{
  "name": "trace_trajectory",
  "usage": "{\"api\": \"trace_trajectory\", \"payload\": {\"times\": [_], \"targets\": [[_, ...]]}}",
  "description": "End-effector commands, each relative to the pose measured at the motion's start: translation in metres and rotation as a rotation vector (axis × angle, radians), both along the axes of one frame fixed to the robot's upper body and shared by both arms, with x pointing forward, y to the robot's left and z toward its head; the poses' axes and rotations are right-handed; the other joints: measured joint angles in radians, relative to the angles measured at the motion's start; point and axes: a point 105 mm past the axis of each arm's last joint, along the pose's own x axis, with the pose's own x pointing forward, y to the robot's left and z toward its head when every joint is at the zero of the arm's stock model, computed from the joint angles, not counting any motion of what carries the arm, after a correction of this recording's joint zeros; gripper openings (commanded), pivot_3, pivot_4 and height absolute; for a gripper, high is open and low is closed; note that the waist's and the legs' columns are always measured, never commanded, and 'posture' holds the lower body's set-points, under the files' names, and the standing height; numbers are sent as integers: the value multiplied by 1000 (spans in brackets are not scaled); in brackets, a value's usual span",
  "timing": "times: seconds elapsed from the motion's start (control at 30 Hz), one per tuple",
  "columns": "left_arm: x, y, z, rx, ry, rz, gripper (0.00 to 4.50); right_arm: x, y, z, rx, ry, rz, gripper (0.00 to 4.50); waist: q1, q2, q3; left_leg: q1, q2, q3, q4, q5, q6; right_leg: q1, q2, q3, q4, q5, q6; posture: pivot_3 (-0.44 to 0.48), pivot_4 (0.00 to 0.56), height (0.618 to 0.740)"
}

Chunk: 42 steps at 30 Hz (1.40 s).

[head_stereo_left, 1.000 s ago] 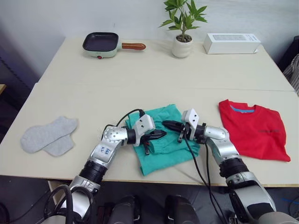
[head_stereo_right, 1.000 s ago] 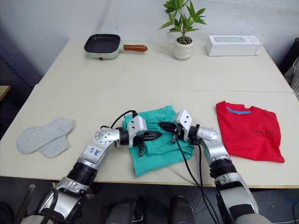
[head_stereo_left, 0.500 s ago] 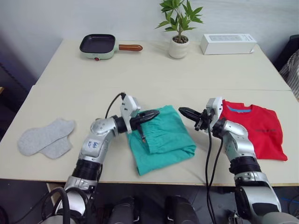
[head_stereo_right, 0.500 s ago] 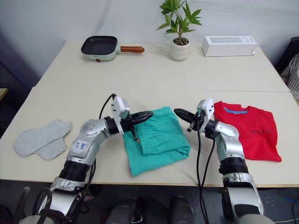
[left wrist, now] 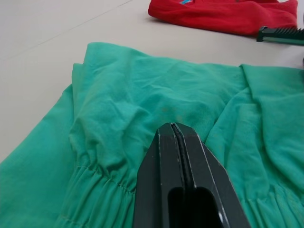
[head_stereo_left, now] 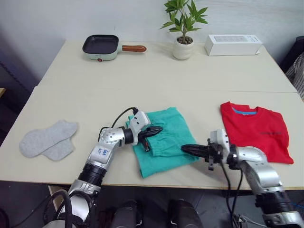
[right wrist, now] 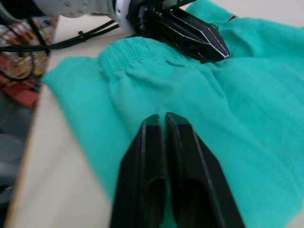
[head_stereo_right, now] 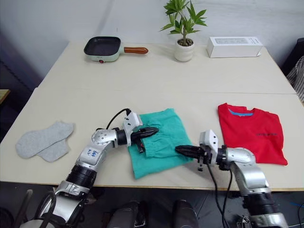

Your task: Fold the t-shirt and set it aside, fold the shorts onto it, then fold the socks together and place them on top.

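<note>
Nearest the table's front edge, the right gripper (head_stereo_right: 186,150) is seen at the near right corner of the shorts (head_stereo_right: 159,142), its fingers pressed together on nothing, tips pointing leftward across the fabric; half a second earlier it was held farther back, beside the t-shirt (head_stereo_right: 251,133), so it has been brought toward the front. The left gripper (head_stereo_right: 148,131) is found just beyond and to the left of the right one, fingers likewise closed with no cloth between them, resting over the gathered waistband on the shorts' left side; it has been drawn slightly nearer than it was. From this it is judged that both arms are being repositioned for a further fold or a lift of the shorts, and that no grasp has yet been made. The shorts are laid between the two grippers as a folded, roughly rectangular pad; the long axis is run from the near-left corner to the far-right corner, slightly skewed to the table edge, with the waistband turned to the left. The t-shirt is set aside to the right of the right gripper, already folded, collar pointing away from the robot. Far to the left of the left gripper, the socks (head_stereo_right: 42,140) are lying flat, overlapping, untouched.
</note>
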Motion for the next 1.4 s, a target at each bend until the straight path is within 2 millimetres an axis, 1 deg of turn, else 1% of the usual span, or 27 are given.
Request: {"api": "trace_trajectory", "payload": {"times": [0.03, 0.1, 0.17, 0.23, 0.27, 0.33, 0.4, 0.43, 0.5, 0.53, 0.6, 0.67, 0.7, 0.73, 0.87, 1.03, 1.1, 1.13, 1.17, 1.2, 1.23, 1.3, 1.33, 1.37, 1.4], "targets": [[-4, 12, -4, 5, -16, -16, 0, 7, -24, 22, 2, 152, -40, 1304, -1, 0, 0, 0, 0, 0, 0, 0, 0, 0, 0, 0, 0, 0, 0, 0, 150, 740], [-7, 16, -2, 4, -39, -35, 0, 19, -38, 25, -13, 290, -97, 1999, -2, 0, 0, 0, 1, 0, 0, 0, 0, 0, 0, 0, 0, 0, 0, 0, 150, 740], [-8, 20, -1, -4, -52, -35, 0, 35, -47, 25, -40, 395, -160, 2676, -6, 0, 0, 0, 1, 0, 0, 0, 0, 0, -1, -1, -1, 0, -1, 0, 150, 740], [-9, 21, -1, -9, -56, -36, 0, 52, -53, 18, -93, 509, -250, 3366, -9, 0, 0, 0, 1, 0, 0, 0, 1, -1, -1, -1, -1, -1, -1, 0, 150, 740], [-9, 22, -2, -5, -57, -37, 0, 59, -52, 18, -87, 531, -267, 3742, -9, 0, 0, 0, 1, 0, 0, 0, 1, -1, -1, -1, -1, -1, -1, 0, 150, 740], [-12, 21, -5, 13, -60, -55, 0, 66, -42, 19, -59, 611, -247, 4412, -8, 0, 0, 0, 1, 0, 0, 1, 2, -2, -1, -2, 0, -1, -2, 0, 150, 740], [-13, 20, -6, 20, -61, -62, 0, 67, -28, 20, -50, 688, -207, 4463, -10, 0, 0, -1, 1, 0, 0, 1, 2, -2, 0, -2, 0, -1, -2, 0, 150, 740], [-13, 20, -7, 21, -62, -62, 0, 66, -21, 18, -72, 711, -175, 4463, -10, 0, 0, -1, 1, 0, 0, 1, 2, -2, 0, -3, 0, -1, -2, 0, 150, 740], [-13, 20, -8, 28, -68, -58, 0, 65, -4, 15, -109, 735, -140, 4463, -10, 0, 0, -1, 1, 0, 0, 1, 2, -1, 0, -3, 0, -1, -2, 0, 150, 740], [-11, 20, -8, 25, -70, -41, 0, 66, 9, 16, -118, 740, -119, 4463, -11, 0, 0, -1, 1, 0, 1, 1, 3, -1, 0, -3, 0, -1, -2, 0, 150, 740], [-9, 21, -7, 6, -67, -17, 0, 66, 27, 18, -118, 764, -99, 4463, -14, 0, 0, -1, 1, 0, 2, 1, 3, -1, 0, -3, 1, -1, -2, 0, 150, 740], [-9, 20, -8, 3, -66, -15, 0, 66, 39, 19, -101, 790, -90, 4463, -13, 0, 0, -1, 2, 0, 2, 1, 3, -1, 0, -3, 2, -1, -2, 0, 150, 740], [-10, 20, -9, 10, -67, -18, 0, 66, 44, 20, -87, 803, -88, 4080, -12, 0, 0, -1, 2, 0, 1, 1, 3, -1, 0, -3, 3, -1, -2, 0, 150, 740], [-11, 21, -11, 17, -69, -17, 0, 68, 47, 20, -70, 814, -98, 3901, -11, 0, 0, -1, 2, 0, 1, 1, 2, -2, 0, -3, 3, -1, -2, 0, 150, 740], [-12, 22, -13, 23, -69, -18, 0, 71, 55, 25, -13, 847, -111, 2440, -11, 0, 0, -1, 1, 0, 1, 1, 2, -2, 0, -3, 3, -1, -2, 0, 150, 740], [-13, 22, -9, 10, -89, -35, 0, 74, 52, 29, 40, 874, -145, 612, -11, 0, 0, -1, 1, 0, 1, 1, 2, -3, 0, -3, 3, -1, -2, 0, 150, 740], [-15, 23, -3, 21, -112, -64, 0, 62, 53, 48, 74, 853, -56, 48, -11, 0, 0, -1, 1, 0, 0, 1, 2, -3, 0, -3, 3, -1, -2, 0, 150, 740], [-17, 23, 2, 12, -121, -74, 0, 56, 53, 59, 98, 838, -13, 17, -11, 0, 0, -2, 1, 0, 0, 1, 2, -4, 0, -2, 4, -1, -2, 0, 150, 740], [-17, 24, 6, 4, -126, -80, 0, 52, 53, 66, 112, 828, 14, 17, -11, 0, 0, -4, 1, 1, 0, 1, 2, -6, 0, -2, 4, -1, -2, 0, 150, 740], [-19, 25, 16, -32, -127, -85, 0, 49, 48, 76, 123, 814, 18, 17, -11, 0, 0, -6, 1, 1, 1, 1, 3, -8, 0, -2, 4, -1, -2, 0, 150, 740], [-21, 26, 29, -83, -124, -93, 178, 45, 39, 86, 129, 786, 20, 3, -10, 0, 0, -7, 1, 1, 1, 1, 3, -8, 0, -2, 5, -1, -2, 0, 150, 740], [-32, 24, 48, -156, -115, -146, 587, 38, 20, 102, 139, 734, 9, 0, -7, 0, 0, -11, 1, 0, 2, 2, 3, -12, 0, -2, 7, -1, -2, 0, 150, 740], [-36, 24, 53, -172, -113, -163, 890, 35, 14, 107, 142, 720, 3, 0, -5, 0, 0, -17, 0, 0, 3, 2, 4, -16, 0, -3, 8, -1, -2, 0, 150, 740], [-40, 23, 59, -185, -113, -176, 1135, 29, 3, 116, 142, 672, 14, 0, -4, 0, 0, -18, 0, -1, 3, 3, 5, -17, 0, -3, 8, -1, -1, 0, 150, 740], [-43, 23, 65, -195, -115, -182, 1482, 25, -11, 123, 129, 627, -3, 0, -2, 0, 0, -17, 0, 0, 4, 3, 5, -16, 0, -3, 7, -1, -1, 0, 150, 740]]}}
